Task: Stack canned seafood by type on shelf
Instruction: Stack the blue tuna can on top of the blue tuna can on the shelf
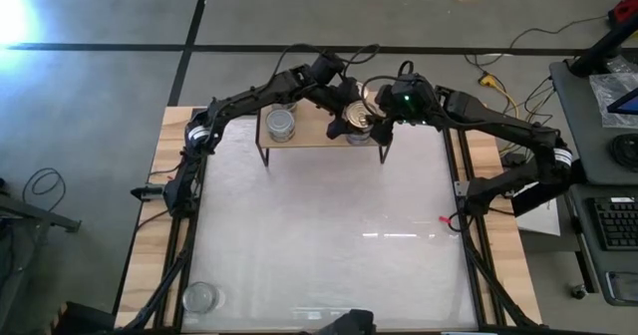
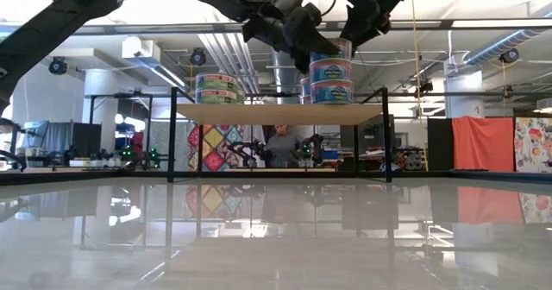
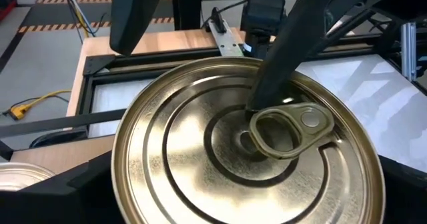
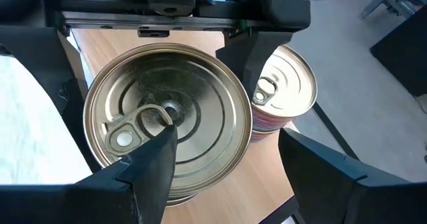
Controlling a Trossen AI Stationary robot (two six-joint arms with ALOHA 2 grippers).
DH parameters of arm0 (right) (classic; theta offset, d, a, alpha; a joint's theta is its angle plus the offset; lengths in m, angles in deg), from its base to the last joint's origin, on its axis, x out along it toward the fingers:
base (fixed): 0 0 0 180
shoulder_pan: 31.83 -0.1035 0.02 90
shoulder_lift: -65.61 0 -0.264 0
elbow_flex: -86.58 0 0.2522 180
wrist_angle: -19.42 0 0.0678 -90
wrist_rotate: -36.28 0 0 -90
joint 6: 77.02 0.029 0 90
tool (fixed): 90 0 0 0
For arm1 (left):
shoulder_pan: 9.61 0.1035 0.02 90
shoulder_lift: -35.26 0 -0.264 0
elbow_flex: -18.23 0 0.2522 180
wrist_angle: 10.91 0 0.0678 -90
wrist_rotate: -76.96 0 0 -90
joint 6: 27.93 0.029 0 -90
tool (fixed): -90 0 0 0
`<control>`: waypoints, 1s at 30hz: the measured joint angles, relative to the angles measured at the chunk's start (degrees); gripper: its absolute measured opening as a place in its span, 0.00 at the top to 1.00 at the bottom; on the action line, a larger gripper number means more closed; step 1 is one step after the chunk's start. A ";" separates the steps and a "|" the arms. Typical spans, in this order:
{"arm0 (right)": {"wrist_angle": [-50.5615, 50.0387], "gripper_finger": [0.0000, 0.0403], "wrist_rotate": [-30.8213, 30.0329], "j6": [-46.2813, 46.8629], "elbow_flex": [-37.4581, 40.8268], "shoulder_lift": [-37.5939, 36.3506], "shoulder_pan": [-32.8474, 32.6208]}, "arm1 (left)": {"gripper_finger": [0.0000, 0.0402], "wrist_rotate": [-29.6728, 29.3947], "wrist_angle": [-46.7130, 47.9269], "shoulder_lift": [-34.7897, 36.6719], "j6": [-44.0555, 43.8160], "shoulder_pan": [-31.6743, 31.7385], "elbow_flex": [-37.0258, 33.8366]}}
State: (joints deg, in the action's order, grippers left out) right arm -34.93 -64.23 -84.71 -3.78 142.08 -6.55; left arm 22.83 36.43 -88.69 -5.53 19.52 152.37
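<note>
A light-wood shelf (image 1: 319,138) on black wire legs stands at the table's far edge. On its left part is a stack of two silver-topped cans (image 2: 217,88). On its right part is a taller stack (image 2: 330,81) topped by a gold-topped can (image 3: 200,157). My left gripper (image 1: 351,119) is open, one finger on each side of that top can. My right gripper (image 4: 227,151) is open above the same can, one finger over the lid and the other outside the rim. Another tin with a pale top (image 4: 283,91) stands on the shelf beside the stack. My left gripper's fingers stand against the two sides of the top gold can; whether they touch it, I cannot tell. My right gripper has the tip of one finger (image 3: 280,57) down on the can's lid (image 4: 190,111), right beside the pull ring (image 3: 293,127). That finger slants down from above. The can sits level on the stack.
The white table top (image 1: 319,225) lies open in front of the shelf. A clear glass (image 1: 199,297) stands at its near left corner and a small red thing (image 1: 446,220) at its right edge. Behind the table a person (image 2: 280,143) shows in the low view.
</note>
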 joint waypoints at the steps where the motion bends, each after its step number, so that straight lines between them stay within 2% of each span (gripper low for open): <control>1: -0.13 0.36 -0.05 -0.04 0.00 0.00 0.01 | 0.00 0.01 -1.10 0.01 -0.47 -0.01 -0.44; 8: -0.58 0.39 -0.63 -0.25 0.02 0.01 0.25 | 0.00 -0.27 -11.33 1.20 -5.04 0.19 -5.98; 16: -0.25 0.37 -0.10 0.06 0.02 0.10 0.76 | 0.00 -2.59 -19.79 6.51 -8.43 0.34 -14.87; 21: 0.30 0.37 0.07 0.03 0.02 0.09 0.76 | 0.00 -8.35 -24.63 12.54 -7.20 0.50 -23.71; 26: 0.38 0.39 0.16 -0.29 0.02 0.23 0.81 | 0.00 -11.28 -30.29 17.06 -7.92 0.72 -32.66; 30: 1.30 0.37 0.45 -0.43 0.08 0.55 0.81 | 0.00 -13.41 -32.04 21.43 -8.01 0.67 -37.06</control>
State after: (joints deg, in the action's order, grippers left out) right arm -33.63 -63.78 -85.14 -3.70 142.63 -5.74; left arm 9.42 4.39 -67.26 -13.54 20.19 115.31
